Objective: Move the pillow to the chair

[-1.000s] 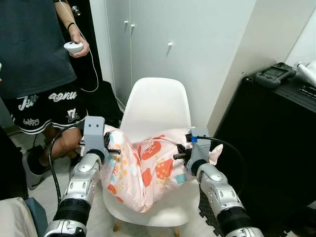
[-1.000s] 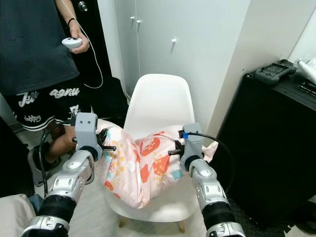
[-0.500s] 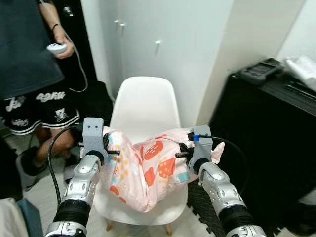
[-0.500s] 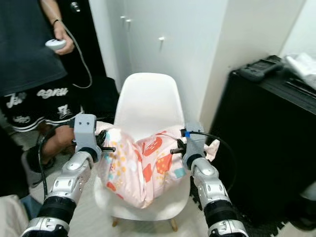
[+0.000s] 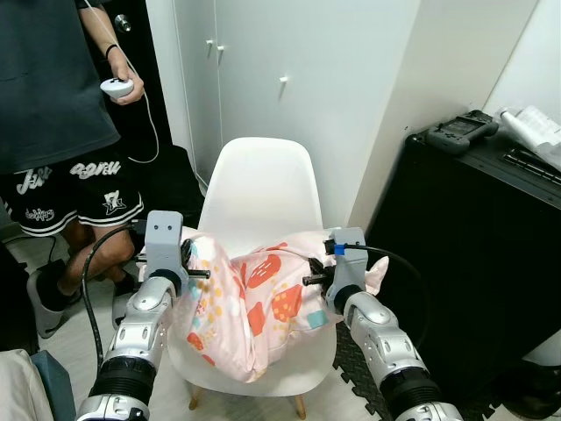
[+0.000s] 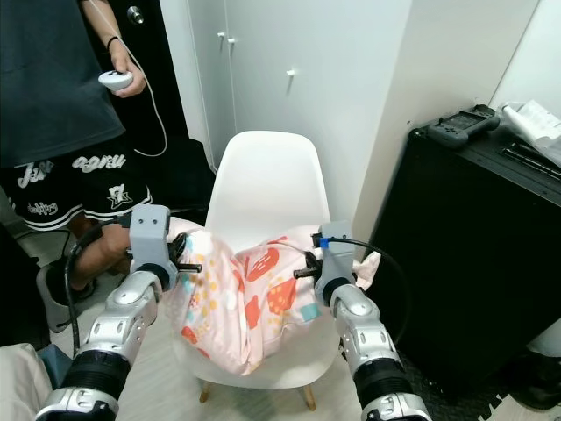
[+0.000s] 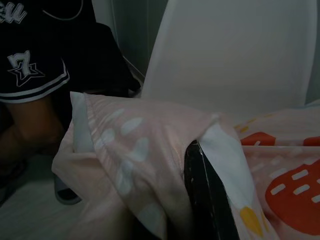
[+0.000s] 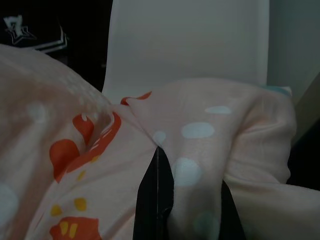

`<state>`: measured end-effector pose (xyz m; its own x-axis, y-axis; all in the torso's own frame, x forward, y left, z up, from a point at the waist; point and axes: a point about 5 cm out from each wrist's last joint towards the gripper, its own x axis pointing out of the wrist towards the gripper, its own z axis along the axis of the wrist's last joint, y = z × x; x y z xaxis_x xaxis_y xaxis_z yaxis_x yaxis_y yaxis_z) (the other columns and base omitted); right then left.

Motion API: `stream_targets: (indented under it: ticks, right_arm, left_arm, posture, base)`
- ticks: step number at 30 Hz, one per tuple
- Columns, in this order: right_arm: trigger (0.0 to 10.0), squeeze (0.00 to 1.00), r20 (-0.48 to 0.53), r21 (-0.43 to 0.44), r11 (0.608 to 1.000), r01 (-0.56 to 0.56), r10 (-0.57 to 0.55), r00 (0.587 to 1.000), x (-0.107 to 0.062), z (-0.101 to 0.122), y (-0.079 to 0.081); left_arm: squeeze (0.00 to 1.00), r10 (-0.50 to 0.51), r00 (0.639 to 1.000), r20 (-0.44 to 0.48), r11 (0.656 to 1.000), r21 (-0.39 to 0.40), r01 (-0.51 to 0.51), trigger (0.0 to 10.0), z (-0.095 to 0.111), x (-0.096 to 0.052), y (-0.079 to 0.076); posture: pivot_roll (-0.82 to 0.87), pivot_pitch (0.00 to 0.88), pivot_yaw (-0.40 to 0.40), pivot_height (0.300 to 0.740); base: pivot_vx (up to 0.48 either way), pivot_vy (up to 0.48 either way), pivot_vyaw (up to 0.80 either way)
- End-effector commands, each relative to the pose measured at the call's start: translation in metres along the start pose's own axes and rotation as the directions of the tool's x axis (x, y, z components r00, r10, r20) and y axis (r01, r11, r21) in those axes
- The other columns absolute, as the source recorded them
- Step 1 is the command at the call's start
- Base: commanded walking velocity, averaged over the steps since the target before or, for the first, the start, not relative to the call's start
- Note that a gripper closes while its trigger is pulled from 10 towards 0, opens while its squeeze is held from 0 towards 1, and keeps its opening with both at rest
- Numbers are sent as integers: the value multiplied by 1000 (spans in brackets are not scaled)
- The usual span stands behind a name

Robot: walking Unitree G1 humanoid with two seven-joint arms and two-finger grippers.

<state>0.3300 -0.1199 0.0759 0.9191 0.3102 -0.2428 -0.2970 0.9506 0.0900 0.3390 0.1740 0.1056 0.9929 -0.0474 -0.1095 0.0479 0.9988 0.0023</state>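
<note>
A home room: white wardrobe doors [image 5: 263,79], chair [image 5: 259,189], black cabinet [image 5: 473,246].

One pink patterned pillow [image 5: 254,303]. One white chair [image 5: 259,189]. Two grippers: left gripper [image 5: 195,272], right gripper [image 5: 314,279]. One person [image 5: 53,105], one white controller [image 5: 116,86] in hand. One black cabinet [image 5: 473,254]. Three cupboard door knobs.

The pillow [image 5: 254,303] was pale pink, patterned with red-orange strawberries, white ovals and small yellow and teal patches. The chair [image 5: 261,184] had a white shell and light wooden legs. A person's shorts [image 5: 74,180] were black with white lettering. The cabinet [image 5: 473,237] was black.
</note>
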Motion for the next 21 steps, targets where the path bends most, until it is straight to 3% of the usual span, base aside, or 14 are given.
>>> stream_targets:
  ticks: [1,13,21]
  right_arm:
    - [10000,0,39,-20,999,-26,27,999,1,5,4]
    - [10000,0,58,-67,998,-19,23,998,8,13,-2]
    - [10000,0,74,-42,999,29,-26,997,4,10,-9]
  left_arm:
    - [0,-15,1000,23,1000,22,14,10000,3,0,-2]
    - [0,-7,1000,19,999,31,7,10000,4,7,-3]
    - [0,-22,1000,8,1000,8,22,10000,-1,7,-9]
  posture:
    - [95,53,-47,700]
    - [81,47,-40,690]
    - [76,40,-9,690]
  base:
    - [0,0,0]
    - [0,0,0]
    - [0,0,0]
